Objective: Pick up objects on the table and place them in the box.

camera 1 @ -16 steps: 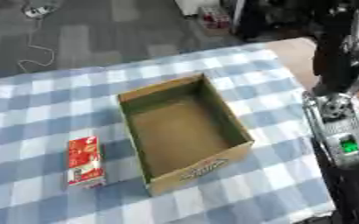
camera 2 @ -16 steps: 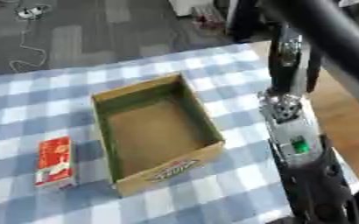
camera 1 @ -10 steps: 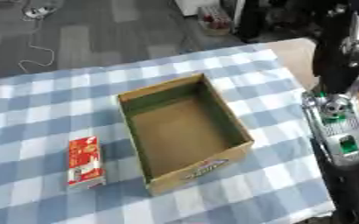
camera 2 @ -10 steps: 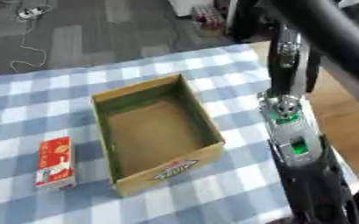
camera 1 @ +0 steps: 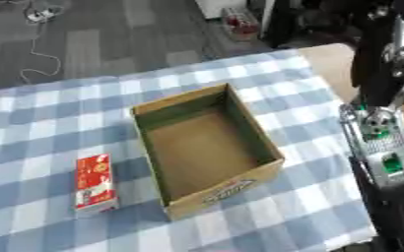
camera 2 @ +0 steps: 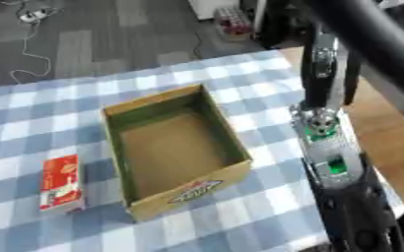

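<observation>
Box sits open with nothing inside it. Red packet lies on the table beside it. A robot hand shows at the right edge. Next job looks like grabbing the packet.

My arm looks silver metal and black plastic. The box is matt brown cardboard, the carton glossy red, the tablecloth checked fabric.
</observation>
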You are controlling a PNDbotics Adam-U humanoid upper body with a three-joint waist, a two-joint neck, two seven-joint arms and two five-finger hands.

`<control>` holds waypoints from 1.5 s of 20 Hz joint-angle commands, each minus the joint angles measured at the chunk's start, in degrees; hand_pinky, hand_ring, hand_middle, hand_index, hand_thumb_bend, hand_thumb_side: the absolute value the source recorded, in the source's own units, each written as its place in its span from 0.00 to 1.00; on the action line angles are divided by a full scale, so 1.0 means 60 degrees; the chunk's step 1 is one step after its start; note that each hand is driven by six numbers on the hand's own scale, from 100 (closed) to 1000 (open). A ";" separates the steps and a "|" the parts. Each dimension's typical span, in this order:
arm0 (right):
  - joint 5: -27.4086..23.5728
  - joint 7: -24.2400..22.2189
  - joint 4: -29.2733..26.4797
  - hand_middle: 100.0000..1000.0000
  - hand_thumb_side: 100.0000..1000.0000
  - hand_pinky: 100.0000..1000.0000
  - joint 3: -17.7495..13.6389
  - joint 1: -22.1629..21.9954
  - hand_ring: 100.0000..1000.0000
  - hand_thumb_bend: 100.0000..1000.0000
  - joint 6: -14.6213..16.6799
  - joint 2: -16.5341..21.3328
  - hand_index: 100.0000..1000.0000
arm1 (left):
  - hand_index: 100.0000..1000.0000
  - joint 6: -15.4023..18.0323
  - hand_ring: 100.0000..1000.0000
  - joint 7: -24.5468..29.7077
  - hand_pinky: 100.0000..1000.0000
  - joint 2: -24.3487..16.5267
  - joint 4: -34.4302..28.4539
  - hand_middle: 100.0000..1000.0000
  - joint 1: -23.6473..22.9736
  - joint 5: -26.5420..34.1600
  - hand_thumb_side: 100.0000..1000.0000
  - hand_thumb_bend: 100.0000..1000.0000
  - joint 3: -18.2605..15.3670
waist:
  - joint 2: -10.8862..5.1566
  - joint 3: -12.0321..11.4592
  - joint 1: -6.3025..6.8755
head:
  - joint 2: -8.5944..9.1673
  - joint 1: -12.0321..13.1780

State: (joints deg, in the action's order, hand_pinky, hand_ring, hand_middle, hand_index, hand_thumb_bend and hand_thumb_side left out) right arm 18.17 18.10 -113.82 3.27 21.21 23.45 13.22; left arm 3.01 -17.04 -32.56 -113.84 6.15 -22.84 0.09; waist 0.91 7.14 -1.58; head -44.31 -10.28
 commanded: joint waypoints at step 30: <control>0.0202 -0.1629 -0.0128 0.44 1.00 0.33 0.0130 0.0217 0.37 0.00 -0.0107 0.0069 0.56 | 0.84 0.3336 0.73 0.5029 0.73 -0.3131 0.3762 0.78 0.2166 -0.2718 1.00 0.53 0.2308 | -0.0089 0.0339 0.0192 | 0.0032 0.0352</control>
State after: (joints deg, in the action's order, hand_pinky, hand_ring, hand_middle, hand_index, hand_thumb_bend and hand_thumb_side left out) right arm 19.20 8.86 -113.82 4.20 21.68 22.83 13.21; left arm 22.15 11.35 -49.34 -90.87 18.19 -38.41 13.93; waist 0.89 9.08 -0.56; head -44.35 -8.53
